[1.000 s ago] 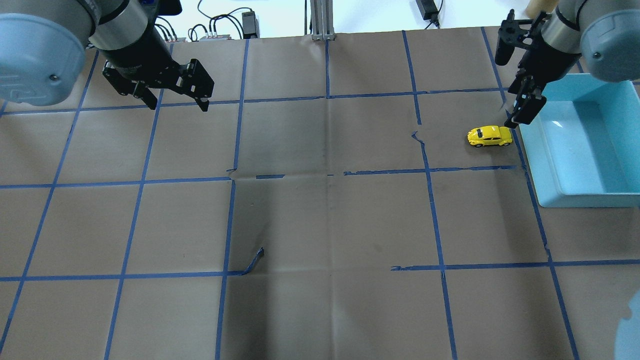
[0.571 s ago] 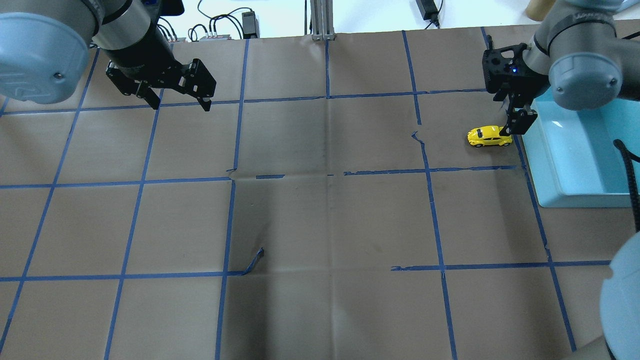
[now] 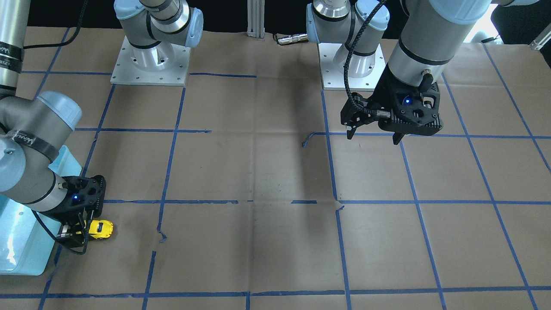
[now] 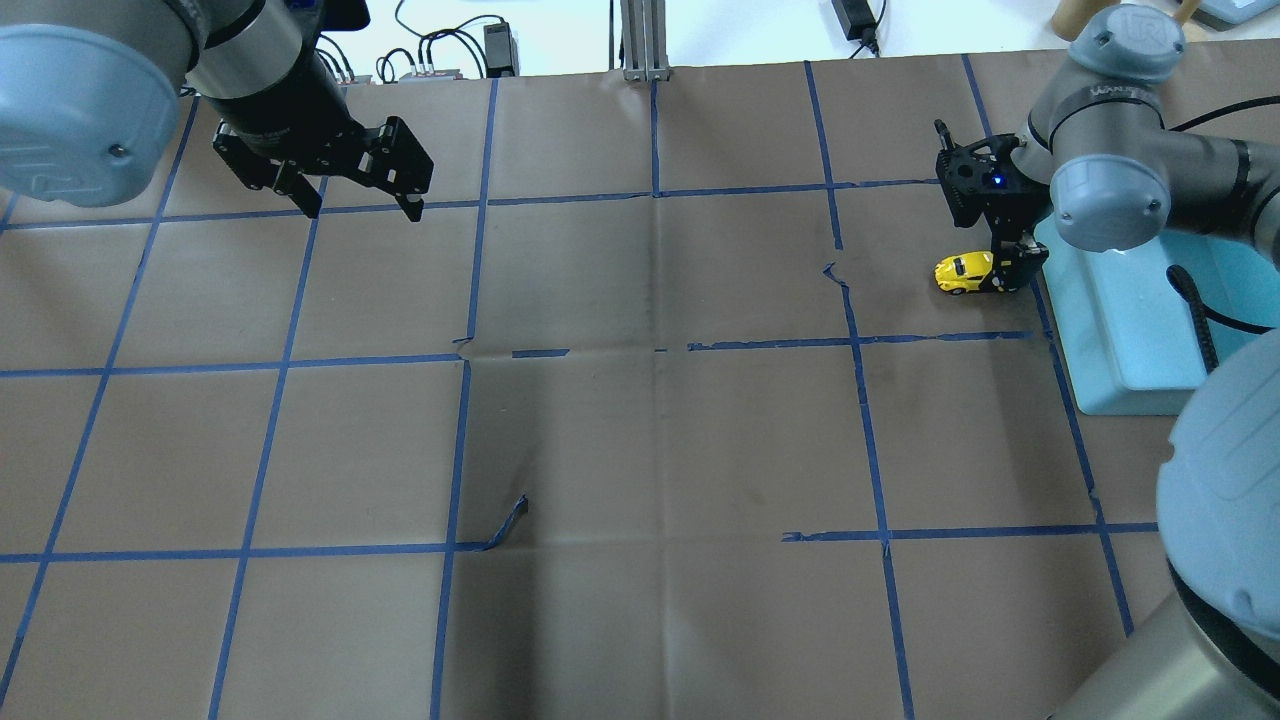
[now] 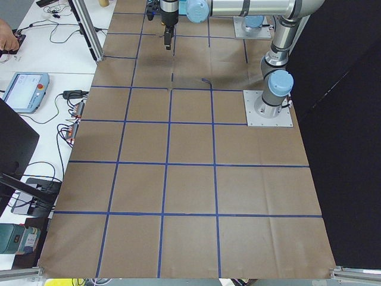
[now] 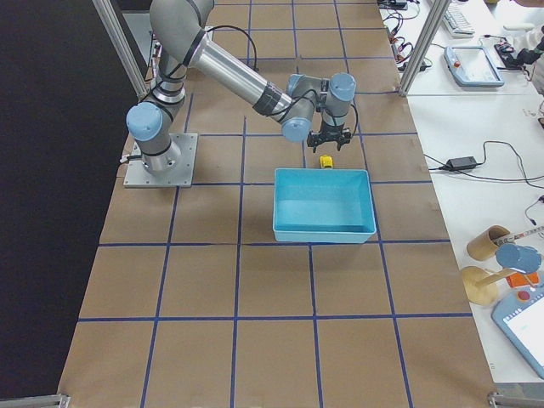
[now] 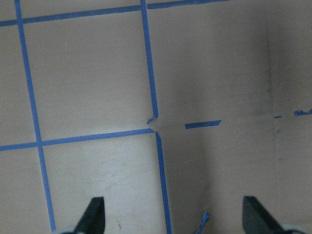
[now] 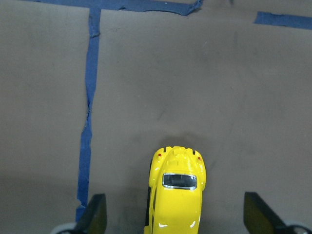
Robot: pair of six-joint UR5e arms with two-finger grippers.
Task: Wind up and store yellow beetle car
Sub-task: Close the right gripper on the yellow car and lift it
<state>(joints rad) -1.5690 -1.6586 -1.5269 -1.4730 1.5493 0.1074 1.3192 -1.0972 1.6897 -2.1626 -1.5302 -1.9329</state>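
Right pincer, spread wide, hovers above the yellow beetle car on the desk, likely ready to grip it for winding; left pincer hangs spread, idle.

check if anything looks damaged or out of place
Only the blue tape grid: one strip end has peeled and curls off the paper, and a line near the yellow beetle car is torn and jagged. The car sits upright.

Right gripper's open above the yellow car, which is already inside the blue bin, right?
No: the yellow beetle car stands on the table beside the blue bin, not inside it; the overhead view shows that. The right gripper is open above it.
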